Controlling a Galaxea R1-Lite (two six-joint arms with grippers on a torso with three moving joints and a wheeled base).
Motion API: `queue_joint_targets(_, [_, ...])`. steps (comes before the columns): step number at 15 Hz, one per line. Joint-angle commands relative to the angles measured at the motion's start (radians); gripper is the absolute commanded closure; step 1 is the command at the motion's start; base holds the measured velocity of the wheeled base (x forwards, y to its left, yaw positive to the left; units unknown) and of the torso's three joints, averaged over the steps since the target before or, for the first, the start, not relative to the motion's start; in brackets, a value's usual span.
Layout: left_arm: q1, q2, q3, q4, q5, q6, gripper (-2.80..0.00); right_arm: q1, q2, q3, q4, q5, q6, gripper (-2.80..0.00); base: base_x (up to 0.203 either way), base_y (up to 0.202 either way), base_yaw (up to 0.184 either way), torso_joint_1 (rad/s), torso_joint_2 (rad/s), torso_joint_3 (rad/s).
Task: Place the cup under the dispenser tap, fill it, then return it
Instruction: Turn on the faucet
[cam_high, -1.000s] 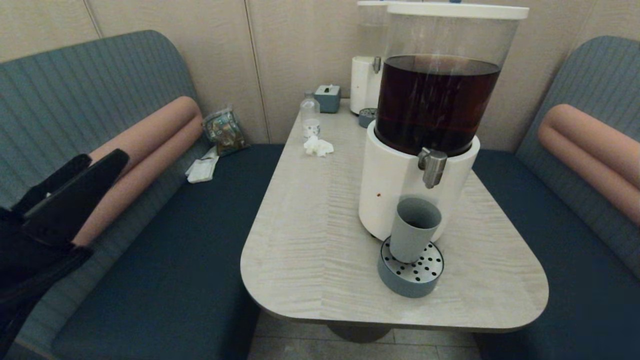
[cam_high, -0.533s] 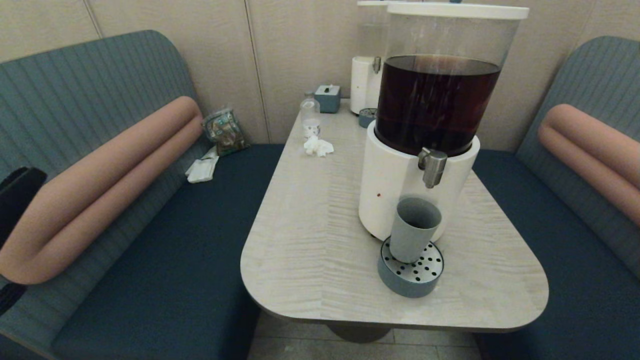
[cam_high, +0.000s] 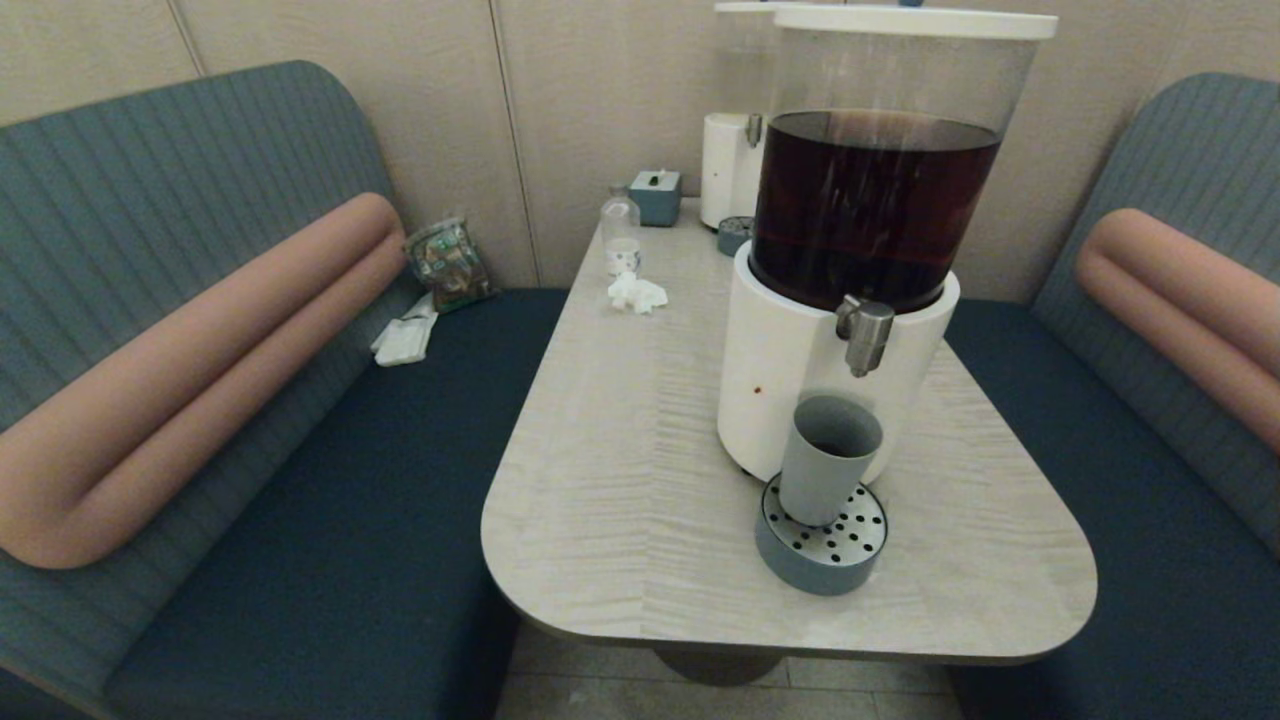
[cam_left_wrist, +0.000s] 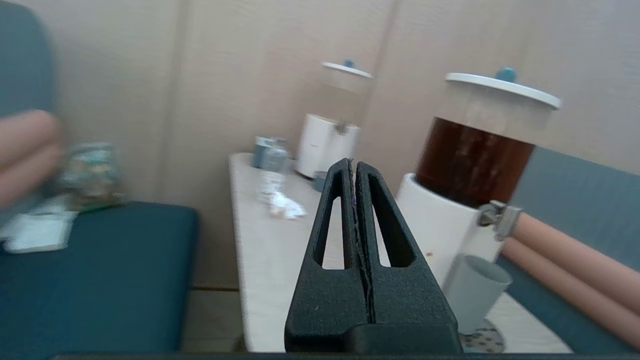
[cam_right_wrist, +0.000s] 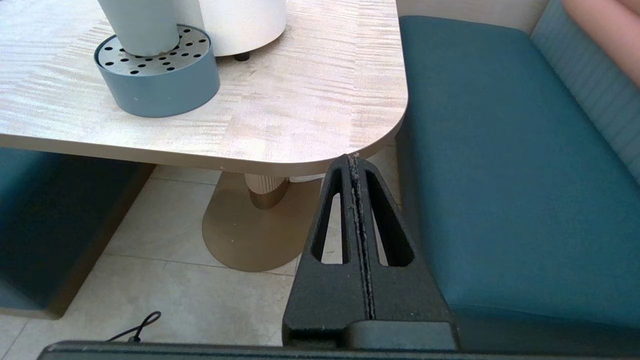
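Pale woodgrain table (cam_high: 600, 480) bears the tapered matte cup (cam_high: 827, 457) on a perforated steel drip tray (cam_high: 822, 548); both grippers' fingers pressed together, empty

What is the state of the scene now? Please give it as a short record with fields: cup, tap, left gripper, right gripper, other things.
cup: the cup stands upright on the drip tray, below the dispenser tap
tap: no stream visible
left gripper: left gripper shut, empty, off the table's left side
right gripper: right gripper shut, empty, low beside the table
other things: small bottle, crumpled tissue
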Motion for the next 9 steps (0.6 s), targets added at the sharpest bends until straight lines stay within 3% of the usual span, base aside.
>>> queue_joint_targets(1, [0.048, -0.216, 0.008, 0.136, 0.001, 0.004, 0.0, 0.0, 0.0, 0.0, 0.0, 0.0, 0.0, 0.0, 0.0, 0.0, 0.0, 0.0, 0.0, 0.0])
queue_joint_targets(3, [0.083, -0.24, 0.059, 0.107, 0.018, 0.014, 0.0, 0.0, 0.0, 0.0, 0.0, 0.0, 0.0, 0.0, 0.0, 0.0, 0.0, 0.0, 0.0, 0.0])
queue_joint_targets(5, [0.135, -0.311, 0.065, 0.174, 0.002, 0.051, 0.0, 0.0, 0.0, 0.0, 0.0, 0.0, 0.0, 0.0, 0.0, 0.0, 0.0, 0.0, 0.0, 0.0])
queue_joint_targets(7, [0.151, -0.451, 0.068, 0.358, -0.01, 0.095, 0.0, 0.0, 0.0, 0.0, 0.0, 0.0, 0.0, 0.0, 0.0, 0.0, 0.0, 0.0, 0.0, 0.0])
queue_joint_targets(9, [0.16, -0.519, 0.07, 0.6, -0.01, 0.181, 0.0, 0.0, 0.0, 0.0, 0.0, 0.0, 0.0, 0.0, 0.0, 0.0, 0.0, 0.0, 0.0, 0.0])
